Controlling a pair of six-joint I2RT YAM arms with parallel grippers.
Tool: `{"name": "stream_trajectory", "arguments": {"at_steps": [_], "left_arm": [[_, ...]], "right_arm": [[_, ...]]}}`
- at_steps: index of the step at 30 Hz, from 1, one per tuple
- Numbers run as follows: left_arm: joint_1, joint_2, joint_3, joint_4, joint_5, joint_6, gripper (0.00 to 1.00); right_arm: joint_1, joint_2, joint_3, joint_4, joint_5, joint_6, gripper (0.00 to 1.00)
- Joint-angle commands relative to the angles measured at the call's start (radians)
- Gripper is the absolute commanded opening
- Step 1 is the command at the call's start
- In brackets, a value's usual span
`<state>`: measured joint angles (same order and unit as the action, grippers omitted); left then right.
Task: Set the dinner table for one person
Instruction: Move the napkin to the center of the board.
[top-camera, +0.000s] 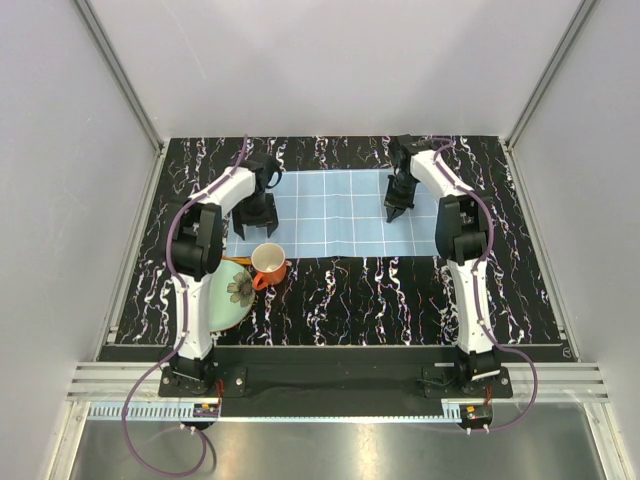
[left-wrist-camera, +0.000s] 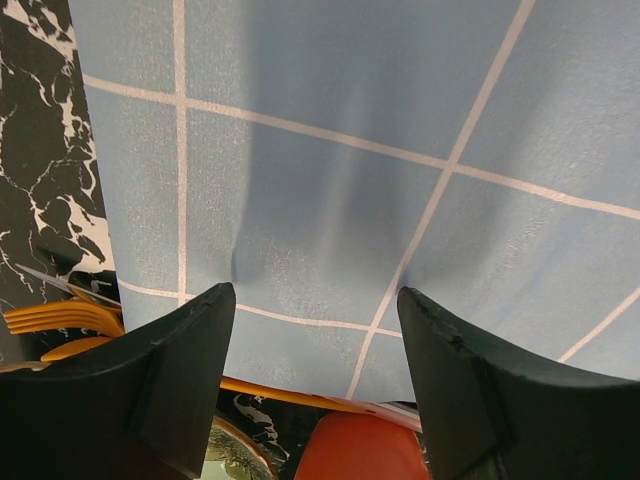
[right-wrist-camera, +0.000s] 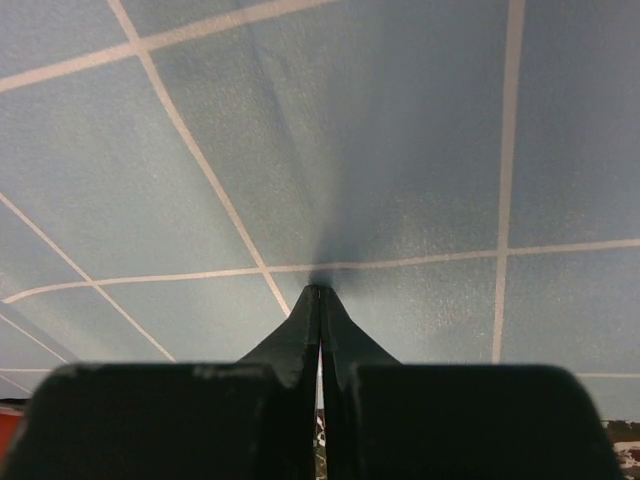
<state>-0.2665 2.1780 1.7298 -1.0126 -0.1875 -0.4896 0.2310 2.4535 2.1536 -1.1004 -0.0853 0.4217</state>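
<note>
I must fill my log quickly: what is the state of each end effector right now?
Left end effector: open, holding nothing, over the placemat.
Right end effector: closed, at the placemat's surface.

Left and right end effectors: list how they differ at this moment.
The left end effector is open, its jaws spread above the placemat; the right end effector is shut, its tips at the placemat's surface. The left one sits at the placemat's left edge near the orange cup; the right one toward its right end. Both are black and point down at it.
</note>
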Motion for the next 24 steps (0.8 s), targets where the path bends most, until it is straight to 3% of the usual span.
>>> {"name": "stream_trajectory", "arguments": {"at_steps": [1,15,24], "left_arm": [[0.004,-0.027,-0.035,-0.012,-0.007,0.034,0.71],[0.004,-0.084,-0.121,-0.009,-0.043,0.046,0.67],[0.003,-0.112,-0.144,-0.006,-0.029,0.036,0.65]], "right_arm": [[-0.004,-0.023,0.020,-0.079,0.033,-0.004,0.00],[-0.002,-0.139,-0.165,-0.029,0.007,0.011,0.00],[-0.002,-0.123,-0.150,-0.027,0.024,-0.004,0.00]]}}
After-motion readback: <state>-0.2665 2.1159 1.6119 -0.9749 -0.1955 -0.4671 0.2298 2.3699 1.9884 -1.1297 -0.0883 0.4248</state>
